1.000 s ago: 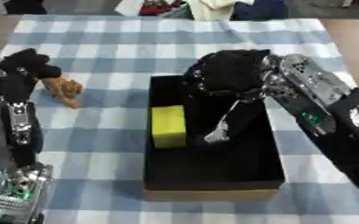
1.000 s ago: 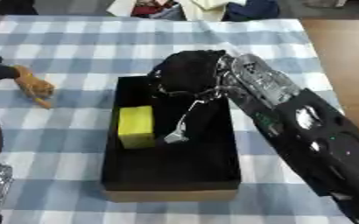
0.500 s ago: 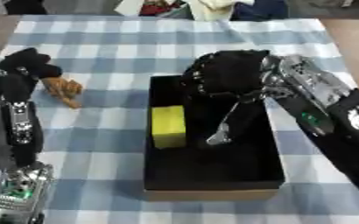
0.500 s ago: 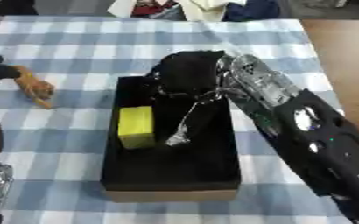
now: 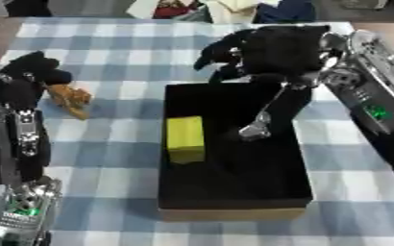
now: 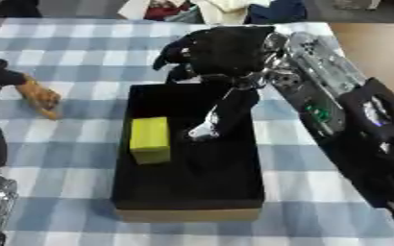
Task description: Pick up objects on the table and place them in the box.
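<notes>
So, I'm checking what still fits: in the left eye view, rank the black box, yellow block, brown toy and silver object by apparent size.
1. black box
2. yellow block
3. brown toy and silver object: look about alike, not ranked.

Block (image 5: 185, 139) lies in box (image 5: 234, 211); toy (image 5: 70, 98), perhaps an animal, sits left.

No text, label, brand, number or sign can be read on anything in either view.
</notes>
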You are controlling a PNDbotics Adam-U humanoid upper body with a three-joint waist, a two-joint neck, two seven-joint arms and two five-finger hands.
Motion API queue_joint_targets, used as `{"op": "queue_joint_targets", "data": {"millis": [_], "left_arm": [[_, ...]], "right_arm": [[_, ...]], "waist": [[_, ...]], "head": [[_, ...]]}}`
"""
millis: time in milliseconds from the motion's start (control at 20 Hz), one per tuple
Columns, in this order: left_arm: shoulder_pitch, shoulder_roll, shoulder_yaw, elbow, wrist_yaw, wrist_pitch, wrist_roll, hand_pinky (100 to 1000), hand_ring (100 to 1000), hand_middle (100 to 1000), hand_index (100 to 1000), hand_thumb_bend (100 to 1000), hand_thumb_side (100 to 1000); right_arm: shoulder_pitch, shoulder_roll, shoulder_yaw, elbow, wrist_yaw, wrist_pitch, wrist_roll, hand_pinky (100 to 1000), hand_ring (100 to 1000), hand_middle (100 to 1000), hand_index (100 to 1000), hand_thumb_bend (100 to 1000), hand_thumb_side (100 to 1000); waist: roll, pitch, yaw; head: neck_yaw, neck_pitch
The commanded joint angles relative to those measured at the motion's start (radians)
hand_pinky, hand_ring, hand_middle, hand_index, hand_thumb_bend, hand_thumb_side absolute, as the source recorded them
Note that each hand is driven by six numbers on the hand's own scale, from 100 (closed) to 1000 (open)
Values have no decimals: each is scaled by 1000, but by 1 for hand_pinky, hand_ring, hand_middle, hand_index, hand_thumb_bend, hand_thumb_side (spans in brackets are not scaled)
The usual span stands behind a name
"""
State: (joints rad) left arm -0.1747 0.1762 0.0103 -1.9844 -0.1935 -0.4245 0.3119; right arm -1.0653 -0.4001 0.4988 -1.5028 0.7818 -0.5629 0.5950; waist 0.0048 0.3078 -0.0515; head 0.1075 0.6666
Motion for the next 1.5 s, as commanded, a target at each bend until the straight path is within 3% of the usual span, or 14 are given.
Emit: {"op": "queue_joint_targets", "data": {"millis": [50,200,400,450,600,700,1000,1200,1500], "left_arm": [[-5,17,4,-16,-1,0,-1,597,584,605,760,173,803],[-4,18,6,-16,-3,0,2,597,584,605,760,171,801],[-3,33,8,-16,-8,-9,9,597,585,605,761,165,794],[-3,40,10,-16,-9,-13,13,597,585,605,761,163,792],[0,66,13,-16,-13,-25,27,598,586,605,760,154,785],[2,88,16,-16,-17,-31,44,598,586,605,761,151,782],[14,180,20,-16,-48,-61,105,602,592,608,764,113,756],[37,263,27,-16,-89,-81,162,607,596,607,768,100,738],[83,391,40,-16,-173,-96,263,614,602,605,769,100,720]], "right_arm": [[-21,-40,-35,-43,-80,-251,308,936,990,926,790,468,1000],[-16,-65,-67,-73,-150,-221,312,922,977,916,790,383,1000],[12,-105,-156,-140,-304,-152,302,883,935,865,805,124,985],[25,-117,-186,-162,-352,-128,292,872,923,848,807,100,965],[61,-146,-263,-229,-479,-47,253,835,869,790,808,100,863],[87,-161,-307,-268,-550,11,196,835,862,781,813,100,857],[175,-180,-378,-334,-780,136,6,818,834,731,776,100,776],[233,-192,-416,-358,-889,178,-57,818,829,715,767,100,762],[290,-192,-458,-376,-1010,200,-120,809,814,690,758,100,728]], "waist": [[2,-24,-2],[3,-24,-4],[5,-24,-10],[6,-24,-11],[9,-24,-13],[11,-25,-14],[13,-25,-20],[14,-26,-25],[13,-31,-32]], "head": [[5,-6],[8,-3],[15,4],[17,7],[26,16],[32,23],[46,51],[46,59],[25,63]]}}
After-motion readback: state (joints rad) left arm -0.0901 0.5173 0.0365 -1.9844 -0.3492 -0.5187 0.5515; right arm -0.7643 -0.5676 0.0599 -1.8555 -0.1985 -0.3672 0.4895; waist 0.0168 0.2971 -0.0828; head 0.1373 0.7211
